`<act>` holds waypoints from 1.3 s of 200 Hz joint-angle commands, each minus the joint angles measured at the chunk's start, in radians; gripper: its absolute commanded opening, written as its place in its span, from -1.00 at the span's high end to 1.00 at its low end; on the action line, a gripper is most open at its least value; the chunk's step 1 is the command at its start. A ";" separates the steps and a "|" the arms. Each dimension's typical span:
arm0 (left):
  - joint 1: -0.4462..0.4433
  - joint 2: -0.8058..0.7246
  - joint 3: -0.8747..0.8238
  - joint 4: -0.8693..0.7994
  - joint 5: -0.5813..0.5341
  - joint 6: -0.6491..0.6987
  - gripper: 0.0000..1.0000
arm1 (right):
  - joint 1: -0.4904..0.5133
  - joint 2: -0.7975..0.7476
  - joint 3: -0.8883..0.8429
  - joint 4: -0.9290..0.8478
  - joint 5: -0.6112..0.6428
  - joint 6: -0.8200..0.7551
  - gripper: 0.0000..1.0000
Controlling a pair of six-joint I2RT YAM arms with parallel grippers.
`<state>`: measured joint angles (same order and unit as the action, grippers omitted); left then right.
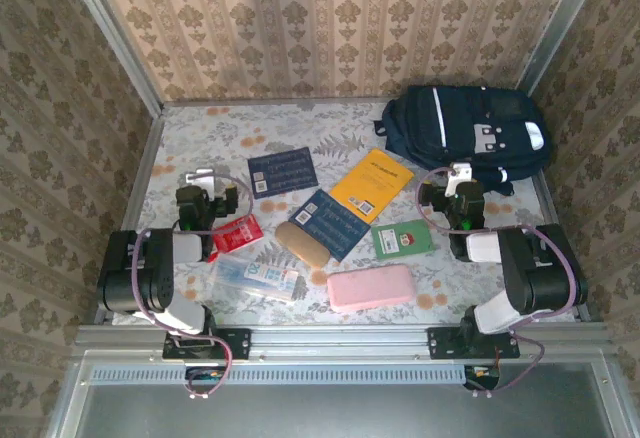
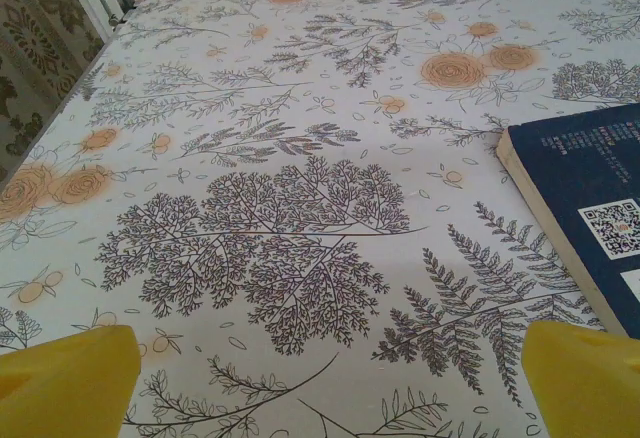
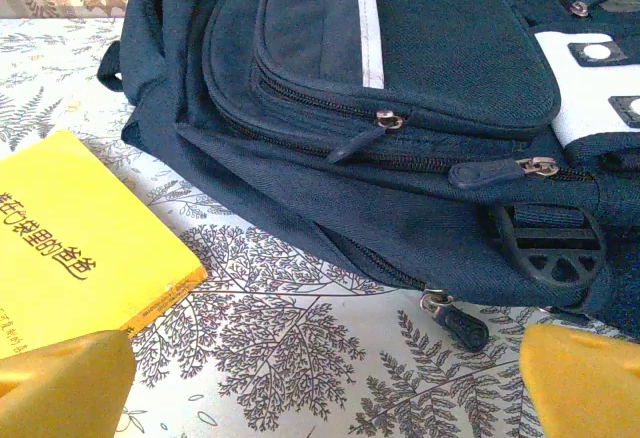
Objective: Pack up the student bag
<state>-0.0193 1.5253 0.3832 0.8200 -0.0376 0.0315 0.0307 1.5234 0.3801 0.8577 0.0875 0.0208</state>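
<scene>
Looking for writing, I can make out a line of black Chinese characters on the yellow book [image 3: 70, 248], with smaller print at its edge that I can't read. The navy book [image 2: 590, 208] near the left gripper [image 2: 320, 383] bears a white QR code [image 2: 612, 228] and rows of pale text too fine to read. The green card [image 1: 402, 238] has a red-and-white picture, and its words are too small to tell.

The bag [image 3: 400, 108] lies flat at the far right corner of the bench [image 1: 200, 138], just beyond the right gripper [image 3: 320, 388] and close beside the yellow book. It is navy fabric, with a white stripe down the front pocket, a grey-white patch with dark snaps, a round black buckle on its side and metal zip pulls. The zips facing me are shut.

Both grippers stand wide open and hold nothing, their yellow fingers [image 2: 65, 378] spread apart above the flowered bench cover.
</scene>
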 commanded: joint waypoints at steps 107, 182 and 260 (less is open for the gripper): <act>-0.017 0.010 0.019 0.039 -0.017 0.029 -1.00 | 0.005 0.012 0.019 0.023 -0.024 -0.015 -1.00; -0.021 0.010 0.017 0.040 -0.021 0.030 -1.00 | -0.021 0.011 0.019 0.020 -0.054 0.010 -1.00; -0.206 -0.372 0.038 -0.147 -0.213 0.198 -1.00 | 0.184 -0.351 0.054 -0.218 0.073 -0.165 -1.00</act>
<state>-0.1238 1.3117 0.3828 0.7250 -0.1574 0.0940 0.0967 1.3468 0.3862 0.7185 0.0589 -0.0391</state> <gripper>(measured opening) 0.999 0.999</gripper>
